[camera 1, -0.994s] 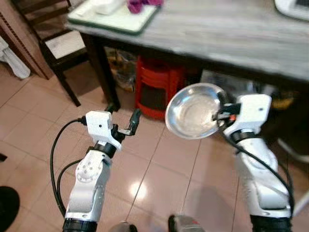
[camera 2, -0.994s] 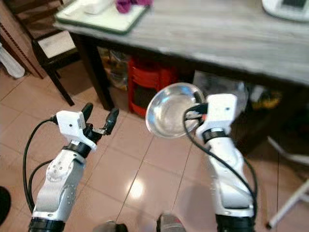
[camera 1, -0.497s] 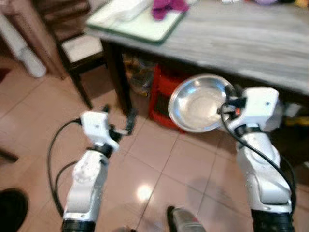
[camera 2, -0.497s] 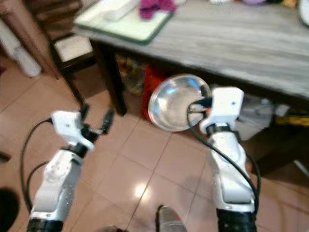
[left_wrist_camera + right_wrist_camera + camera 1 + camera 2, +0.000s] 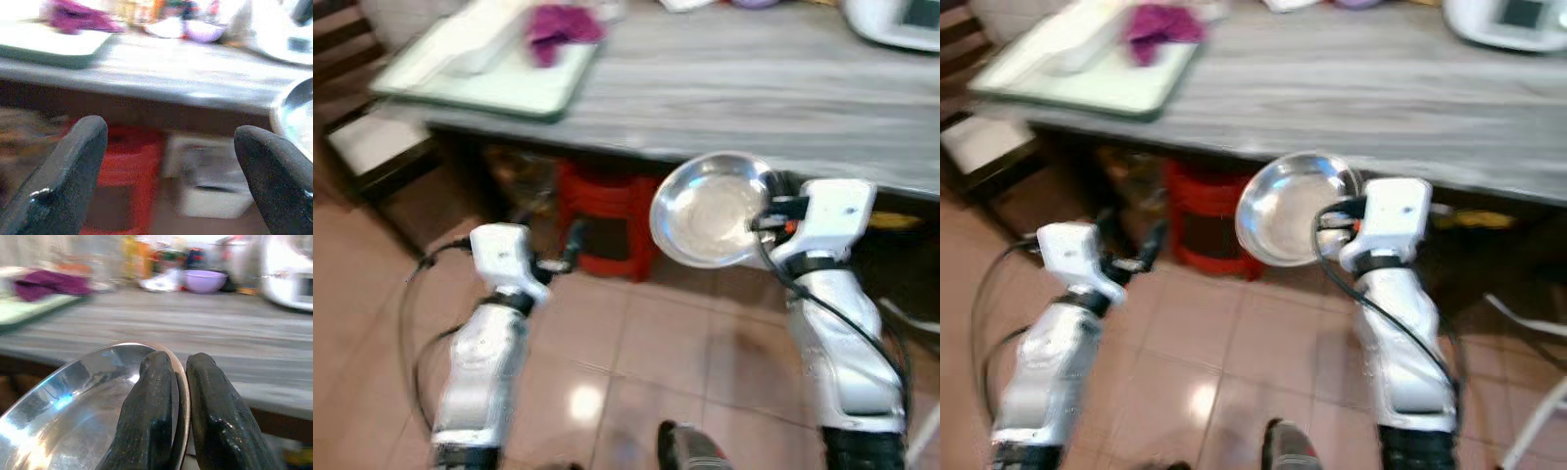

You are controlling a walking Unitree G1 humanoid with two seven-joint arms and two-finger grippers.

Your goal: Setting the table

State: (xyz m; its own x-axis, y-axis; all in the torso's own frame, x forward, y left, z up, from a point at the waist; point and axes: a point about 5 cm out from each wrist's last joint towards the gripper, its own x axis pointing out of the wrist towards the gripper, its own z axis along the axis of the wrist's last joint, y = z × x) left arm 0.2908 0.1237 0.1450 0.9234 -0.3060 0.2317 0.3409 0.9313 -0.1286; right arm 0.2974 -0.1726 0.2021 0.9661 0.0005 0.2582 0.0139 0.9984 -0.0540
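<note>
Right gripper [image 5: 177, 382]: pinching steel bowl [image 5: 710, 211] rim, frame centre.
Bowl: light, rigid, slippery; rim grip.
Left gripper [image 5: 171, 156]: spread, empty.

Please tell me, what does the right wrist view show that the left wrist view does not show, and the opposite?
The right wrist view shows the right claw shut on the rim of the steel bowl. The left wrist view shows the left claw open with nothing in it, and a red stool under the table. Both show the grey table, the purple cloth on the green tray, and a lilac bowl at the back.
</note>
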